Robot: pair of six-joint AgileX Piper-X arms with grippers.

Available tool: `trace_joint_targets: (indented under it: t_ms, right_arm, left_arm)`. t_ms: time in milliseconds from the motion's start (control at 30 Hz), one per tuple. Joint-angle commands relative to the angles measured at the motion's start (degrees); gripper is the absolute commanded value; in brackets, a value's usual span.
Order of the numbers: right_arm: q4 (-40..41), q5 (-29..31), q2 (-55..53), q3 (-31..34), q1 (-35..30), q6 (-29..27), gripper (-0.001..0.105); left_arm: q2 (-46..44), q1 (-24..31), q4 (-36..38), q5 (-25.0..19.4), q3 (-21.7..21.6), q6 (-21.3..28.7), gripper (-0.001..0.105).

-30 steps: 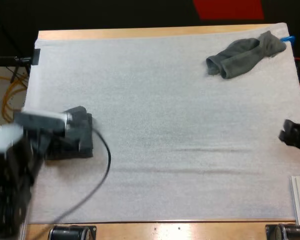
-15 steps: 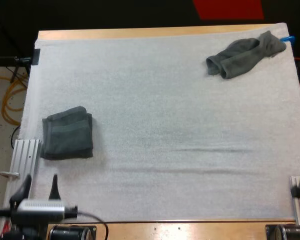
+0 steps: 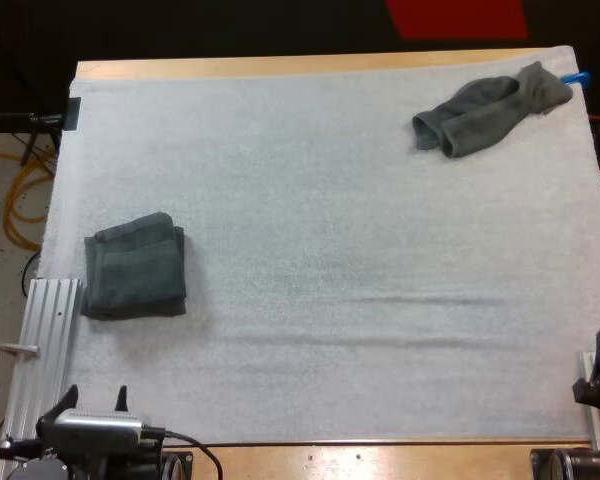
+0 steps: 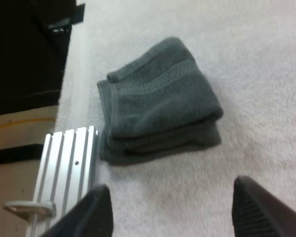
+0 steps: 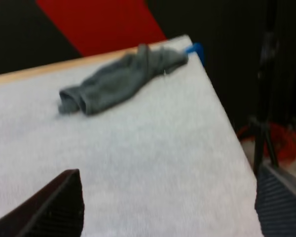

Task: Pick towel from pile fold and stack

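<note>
Towels, dark grey-green: two. One folded towel (image 3: 135, 265), a squarish block with a woven band across its top and layers showing along its near side, lies flat by the left edge of the surface (image 3: 280, 66), just beside a ribbed metal rail (image 3: 45, 330). One crumpled towel (image 3: 490, 108), long and rumpled, lies at the far right corner. White mat (image 3: 330, 250): one. Rails: two, the second (image 3: 588, 410) at the near right corner. Left jaws: wide apart, holding nothing, near left corner. Right jaws: wide apart, holding nothing, right edge.

No readable text, label, brand, number or sign appears on anything here.
</note>
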Motion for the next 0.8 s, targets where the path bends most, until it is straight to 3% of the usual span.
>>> trace_joint_targets:
  t_ms: [0, 100, 267, 467, 767]
  right_arm:
    - [-2.4, -0.9, -2.3, 0.3, -0.1, -1.6, 0.07]
    - [-4.2, -2.1, -2.3, 1.2, -0.1, -4.0, 0.07]
    - [-2.2, -4.8, -2.3, 2.5, -0.1, -4.6, 0.07]
    - [1.9, -5.3, -2.3, 5.1, -0.1, -4.6, 0.07]
    - [0.6, -5.8, -2.3, 6.0, -0.1, -4.4, 0.07]
  left_arm:
    - [-8.0, 0.0, -3.9, -0.4, 1.0, -0.8, 0.051]
    - [-8.0, 0.0, -10.4, 0.6, 3.3, -1.2, 0.051]
    - [-8.0, 0.0, -17.5, 6.3, 7.6, -1.5, 0.051]
    - [-7.9, 0.0, -17.0, 8.7, 12.4, -1.8, 0.051]
    - [-7.7, 0.0, -19.0, 9.1, 13.2, -1.8, 0.051]
